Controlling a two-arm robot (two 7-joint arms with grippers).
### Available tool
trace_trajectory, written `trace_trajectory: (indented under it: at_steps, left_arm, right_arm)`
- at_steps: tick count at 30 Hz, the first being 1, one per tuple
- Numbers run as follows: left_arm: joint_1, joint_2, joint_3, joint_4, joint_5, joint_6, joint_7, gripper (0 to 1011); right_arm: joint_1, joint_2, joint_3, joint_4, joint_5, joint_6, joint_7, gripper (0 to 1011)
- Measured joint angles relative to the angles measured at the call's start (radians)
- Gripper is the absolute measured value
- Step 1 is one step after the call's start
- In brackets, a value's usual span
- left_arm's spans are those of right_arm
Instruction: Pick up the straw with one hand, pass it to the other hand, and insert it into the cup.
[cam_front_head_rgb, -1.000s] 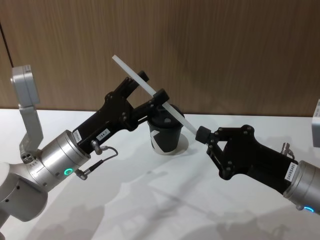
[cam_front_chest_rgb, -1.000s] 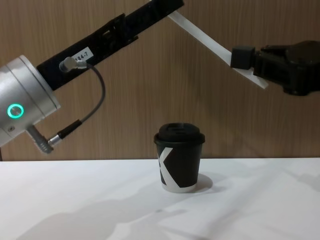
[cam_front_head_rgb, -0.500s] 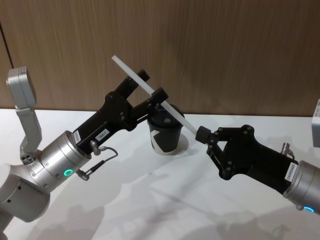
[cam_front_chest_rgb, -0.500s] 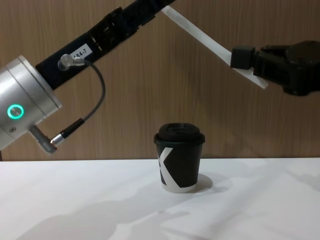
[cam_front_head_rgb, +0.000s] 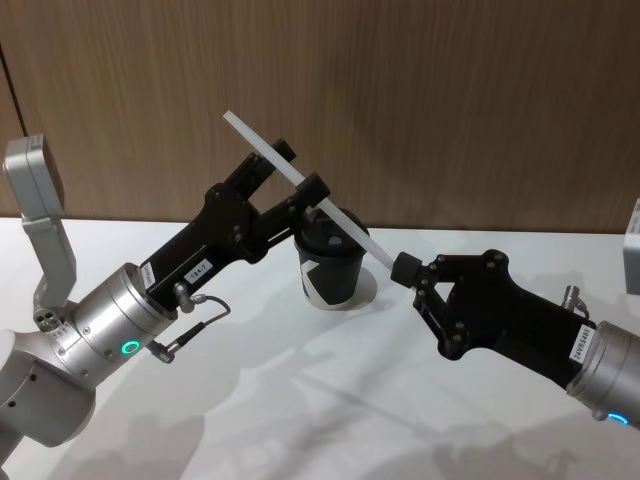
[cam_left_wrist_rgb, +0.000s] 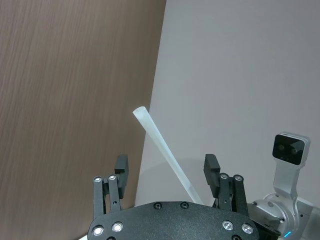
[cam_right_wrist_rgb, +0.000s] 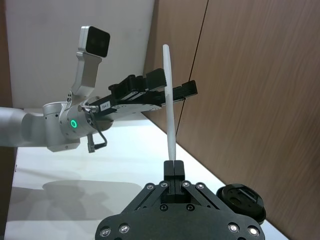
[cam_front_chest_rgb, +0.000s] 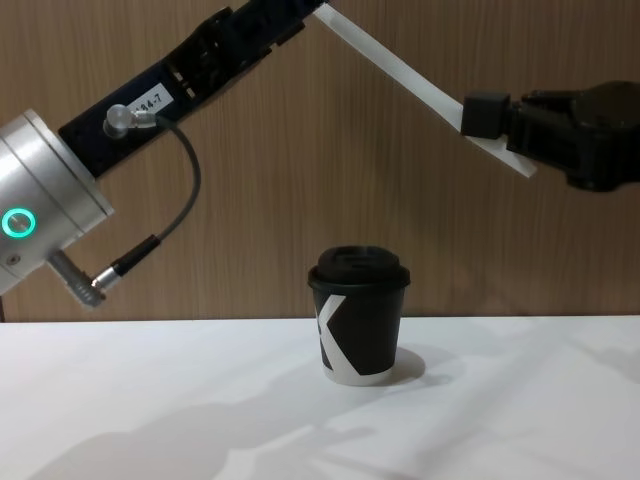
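The right gripper (cam_front_head_rgb: 405, 268) has its fingers clenched on the lower end of the straw (cam_front_head_rgb: 350, 226), holding it slanted in the air above the cup (cam_front_head_rgb: 330, 275). The left gripper (cam_front_head_rgb: 300, 170) straddles the straw's upper part, fingers spread and clear of it.

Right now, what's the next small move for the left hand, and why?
Probably close the left hand on the straw: its fingers stand apart on either side of it, while the right hand grips the lower end.
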Motion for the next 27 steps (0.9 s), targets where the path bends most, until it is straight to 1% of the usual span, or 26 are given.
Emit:
trace_trajectory:
  at_steps: [2,3,5,9,11,12,15,17,18,19,20,22,24,25,27]
  left_arm:
    - [0.0,0.001,0.0,-0.001,-0.002,0.0,-0.001,948]
    - [0.001,0.001,0.0,-0.001,-0.002,0.0,-0.001,908]
    - [0.001,0.002,0.0,-0.001,-0.003,-0.001,-0.001,877]
    - [0.001,0.003,0.0,-0.003,-0.005,-0.001,-0.002,749]
    - [0.001,0.004,0.0,-0.003,-0.006,-0.001,-0.002,708]
    - [0.002,0.004,0.001,-0.003,-0.006,-0.001,-0.002,651]
    - [0.002,0.005,0.001,-0.003,-0.007,-0.001,-0.002,571]
    - [0.002,0.005,0.001,-0.004,-0.008,-0.001,-0.003,489]
    - [0.002,0.005,0.001,-0.004,-0.008,-0.001,-0.003,489]
    - [0.002,0.005,0.0,-0.004,-0.008,-0.001,-0.003,428]
    - [0.002,0.005,0.001,-0.004,-0.008,-0.001,-0.003,417]
    - [0.002,0.005,0.001,-0.004,-0.008,-0.001,-0.003,326]
    - [0.003,0.005,0.001,-0.004,-0.008,-0.001,-0.003,283]
    - [0.003,0.006,0.001,-0.005,-0.009,-0.001,-0.004,224]
    - [0.003,0.006,0.001,-0.005,-0.009,-0.001,-0.004,177]
  right_arm:
    - [0.0,0.0,0.0,0.0,0.0,0.0,0.0,2]
    - [0.0,0.0,0.0,0.0,0.0,0.0,0.0,2]
    - [0.0,0.0,0.0,0.0,0.0,0.0,0.0,2]
    - [0.0,0.0,0.0,0.0,0.0,0.0,0.0,2]
    - [0.0,0.0,0.0,0.0,0.0,0.0,0.0,2]
    - [0.0,0.0,0.0,0.0,0.0,0.0,0.0,2]
    - [0.0,0.0,0.0,0.0,0.0,0.0,0.0,2]
    - [0.0,0.0,0.0,0.0,0.0,0.0,0.0,2]
    - [0.0,0.0,0.0,0.0,0.0,0.0,0.0,2]
    - [0.0,0.0,0.0,0.0,0.0,0.0,0.0,2]
    - [0.0,0.0,0.0,0.0,0.0,0.0,0.0,2]
    - [0.0,0.0,0.0,0.0,0.0,0.0,0.0,2]
    - [0.0,0.0,0.0,0.0,0.0,0.0,0.0,2]
    - [0.0,0.0,0.0,0.0,0.0,0.0,0.0,2]
    - [0.0,0.0,0.0,0.0,0.0,0.0,0.0,2]
